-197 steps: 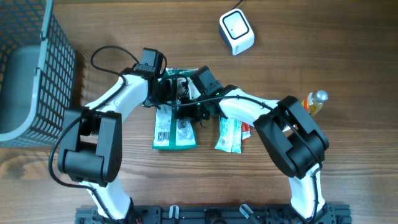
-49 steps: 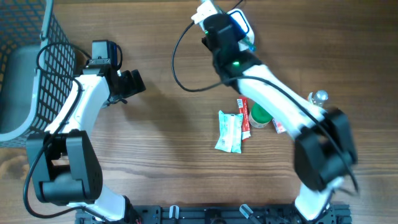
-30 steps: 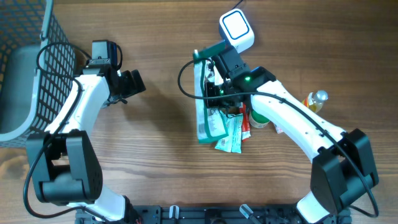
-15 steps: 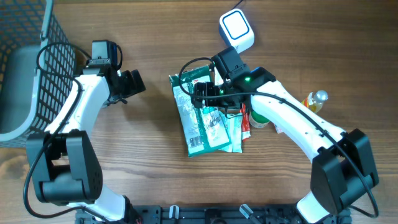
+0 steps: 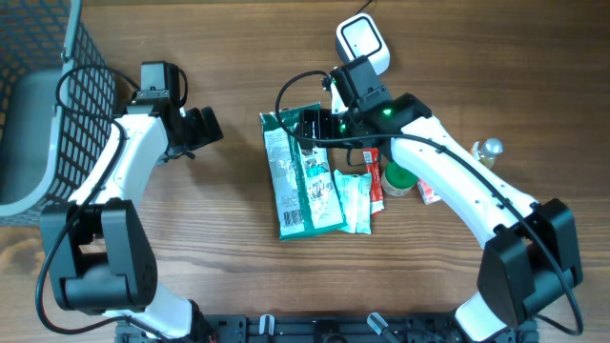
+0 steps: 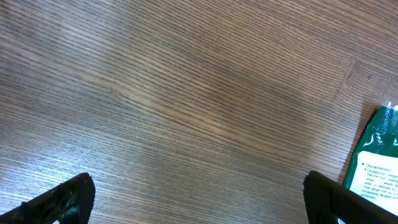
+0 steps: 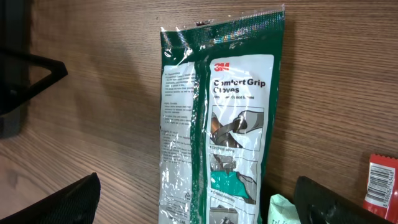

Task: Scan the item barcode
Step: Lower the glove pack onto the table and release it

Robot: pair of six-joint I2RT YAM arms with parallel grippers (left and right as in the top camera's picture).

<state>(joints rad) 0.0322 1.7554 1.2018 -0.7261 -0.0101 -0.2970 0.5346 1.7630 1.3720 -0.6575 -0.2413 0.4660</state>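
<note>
The item is a green and white glove packet point(image 5: 303, 176), lying flat on the wooden table; its printed side faces up in the right wrist view point(image 7: 217, 118). My right gripper point(image 5: 322, 124) hovers over the packet's top end, open point(image 7: 202, 205), its fingers wide on either side and not touching it. The white scanner point(image 5: 362, 45) stands just behind that arm. My left gripper point(image 5: 210, 127) is open over bare wood to the packet's left point(image 6: 199, 200). Only the packet's corner point(image 6: 376, 163) shows at the right edge of the left wrist view.
A grey mesh basket point(image 5: 43, 95) stands at the far left. Right of the glove packet lie a pale green sachet point(image 5: 355, 200), a red sachet point(image 5: 374, 176), a green round item point(image 5: 396, 179) and a small bottle point(image 5: 484, 151).
My right gripper has opened and let go of the glove packet, which has dropped flat onto the table. The right arm has drawn back towards the scanner. The left arm has moved towards the basket.
</note>
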